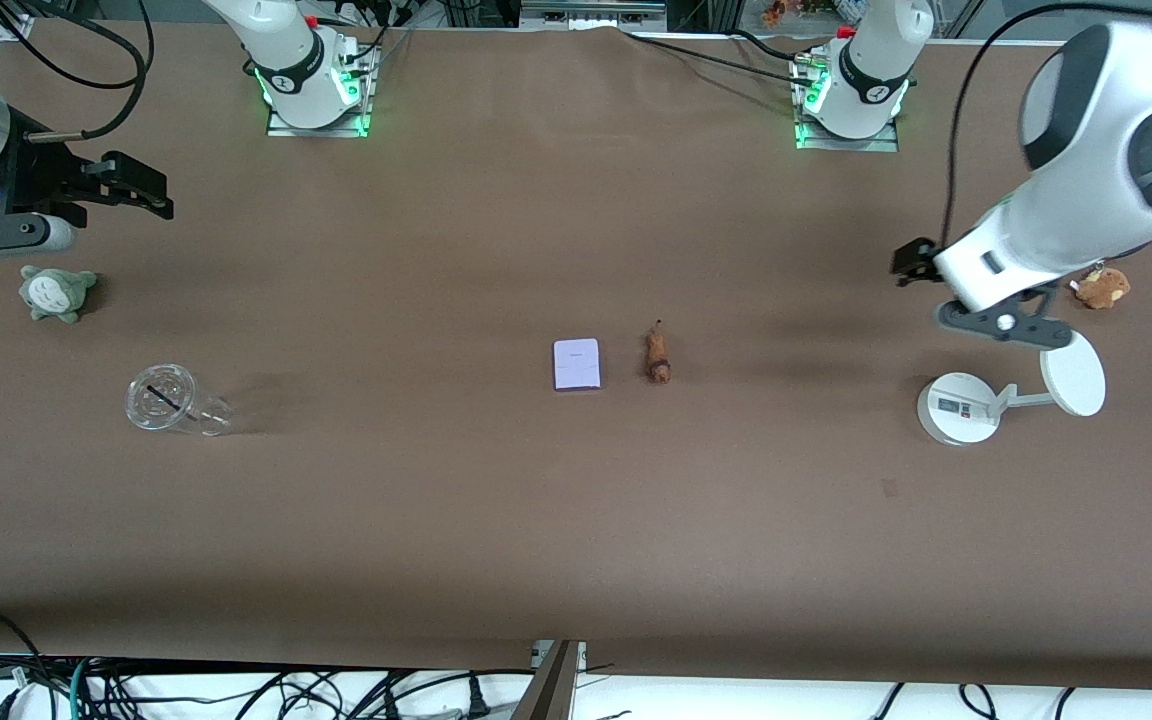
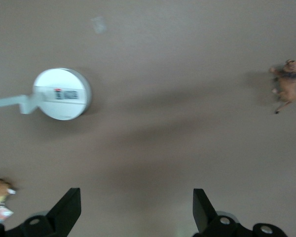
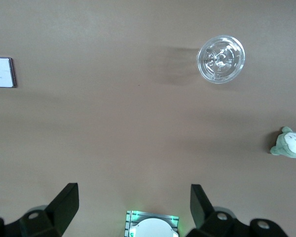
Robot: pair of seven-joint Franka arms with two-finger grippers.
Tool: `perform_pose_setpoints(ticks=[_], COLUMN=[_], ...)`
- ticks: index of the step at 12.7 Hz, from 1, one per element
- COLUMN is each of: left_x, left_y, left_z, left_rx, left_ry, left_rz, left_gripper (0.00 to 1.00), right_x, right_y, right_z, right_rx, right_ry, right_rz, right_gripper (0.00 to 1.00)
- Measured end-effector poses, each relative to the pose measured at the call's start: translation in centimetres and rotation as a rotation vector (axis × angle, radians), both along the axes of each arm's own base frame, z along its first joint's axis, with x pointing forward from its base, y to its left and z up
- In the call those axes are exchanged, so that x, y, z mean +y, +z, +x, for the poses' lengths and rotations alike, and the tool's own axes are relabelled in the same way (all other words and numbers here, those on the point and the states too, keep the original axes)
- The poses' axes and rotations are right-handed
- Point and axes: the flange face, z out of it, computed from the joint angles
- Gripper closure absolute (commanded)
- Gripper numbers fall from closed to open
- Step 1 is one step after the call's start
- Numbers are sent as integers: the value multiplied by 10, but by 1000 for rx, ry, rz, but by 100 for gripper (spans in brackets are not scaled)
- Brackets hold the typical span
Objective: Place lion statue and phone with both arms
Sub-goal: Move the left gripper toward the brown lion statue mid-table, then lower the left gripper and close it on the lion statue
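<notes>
The phone (image 1: 576, 363), a pale lavender slab, lies flat at the middle of the table. The lion statue (image 1: 657, 355), small and orange-brown, lies beside it toward the left arm's end. My left gripper (image 1: 914, 262) is open and empty, up in the air over the table near the white stand. In the left wrist view my left gripper (image 2: 135, 210) is open over bare table and the lion statue (image 2: 286, 84) lies well off. My right gripper (image 1: 141, 192) is open and empty over the right arm's end. In the right wrist view my right gripper (image 3: 133, 207) is open, and the phone (image 3: 1, 72) shows at the edge.
A white round-based stand with a disc (image 1: 966, 405) and a small orange plush (image 1: 1101, 287) sit at the left arm's end. A grey-green plush toy (image 1: 56, 292) and a clear plastic cup (image 1: 171, 402) standing upright sit at the right arm's end.
</notes>
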Motion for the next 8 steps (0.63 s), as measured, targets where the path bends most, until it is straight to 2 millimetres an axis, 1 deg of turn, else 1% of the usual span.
perform_pose_setpoints(ticks=[2,3,4,5,6,7,8], left_x=[-49,-77,-108,-140,-167,-186,-198], left_y=[-22,-33,-47,-67,-89,-112,-132], left_z=[0,0,0,-1,0,2,6], left_rx=[-3,-23,-49,-75,-99,-123,-144], left_ry=[45,57,73,94,108,113,111], left_rz=[1,0,-2,-9,-21,-39,-58], left_gripper=[0,0,0,0,0,0,0], right_x=[0,1,1,1,1,1,1], right_y=[-1,-2,-3,-3,-4,-5,-5], right_z=[0,0,1,1,1,1,1], right_rx=[3,6,8,9,11,12,13], right_ry=[-1,0,1,1,1,1,1], right_rz=[0,-1,-1,-1,-1,-1,-1], right_gripper=[0,0,0,0,0,0,0])
